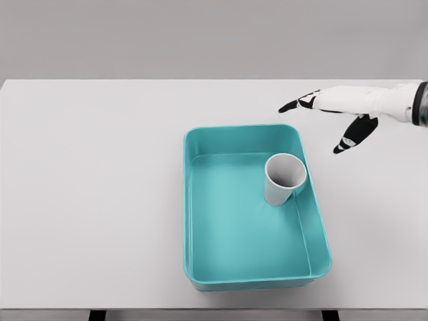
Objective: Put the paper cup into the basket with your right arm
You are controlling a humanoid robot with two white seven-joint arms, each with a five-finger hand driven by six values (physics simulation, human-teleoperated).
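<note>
White bench, grey wall behind: your paper cup already stands upright inside the teal basket against its right wall, while your right hand hovers empty, fingers spread, up-right of it at frame's upper right.

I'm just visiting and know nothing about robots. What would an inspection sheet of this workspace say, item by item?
Surface: white table, flat, plain grey wall behind it.
Job's things: teal basket near the table's middle; white paper cup stands inside it, open end up, close to the basket's right wall.
Clutter: nothing seen.
Hands: right hand hovers over the table beyond the basket's far right corner, fingers spread, holding nothing, apart from the cup. Left hand: not in view.
Cables: nothing seen.
Surroundings: dark supports show below the table's front edge; nothing else seen.
</note>
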